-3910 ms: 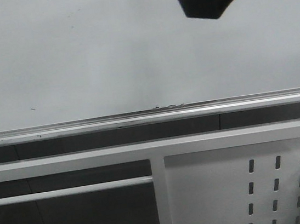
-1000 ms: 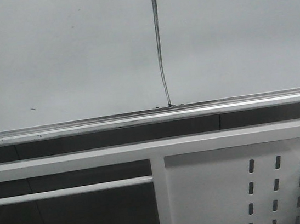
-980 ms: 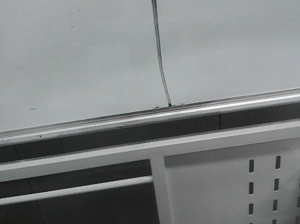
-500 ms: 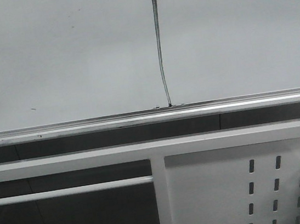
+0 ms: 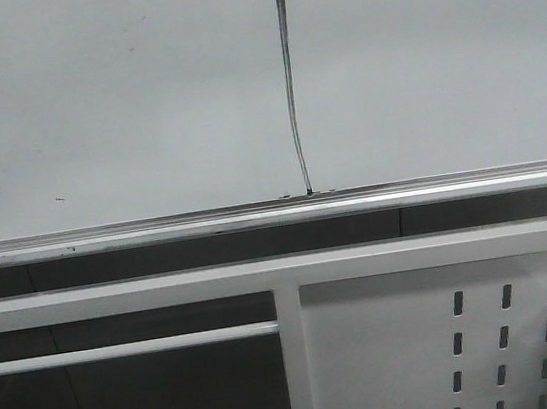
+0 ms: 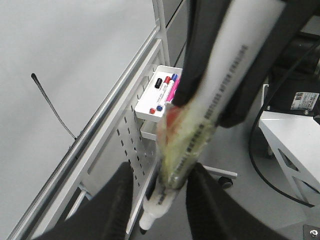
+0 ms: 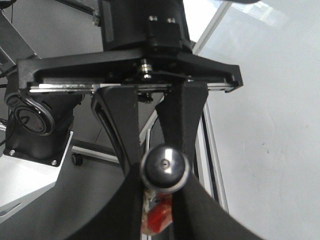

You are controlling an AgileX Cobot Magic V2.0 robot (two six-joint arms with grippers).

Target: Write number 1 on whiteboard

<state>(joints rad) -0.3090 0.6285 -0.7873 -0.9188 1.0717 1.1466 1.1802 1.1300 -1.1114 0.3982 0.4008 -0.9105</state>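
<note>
The number 1 (image 5: pixel 289 91) is a thin dark vertical stroke on the whiteboard (image 5: pixel 119 104), running down to its lower rail; it also shows as the stroke (image 6: pixel 51 106) in the left wrist view. Neither gripper shows in the front view. The two grippers face each other away from the board. My right gripper (image 7: pixel 160 205) is shut on a white marker (image 6: pixel 240 55) wrapped in yellowish and red tape. The marker's black end (image 7: pixel 165 169) faces the right wrist camera. My left gripper (image 6: pixel 161 170) is open, with the marker's white tip between its fingers (image 6: pixel 122 200).
A silver rail (image 5: pixel 156 230) runs under the board. Below it are a white frame and a perforated panel (image 5: pixel 404 349). A white tray (image 6: pixel 160 95) hung on that panel holds several markers. Arm bases (image 6: pixel 295 140) and a wheeled stand stand on the grey floor.
The stroke now stands on the board where none was 3.9 s ago. The dark arm at the top of the front view has left it. Nothing moved over the last second.
</note>
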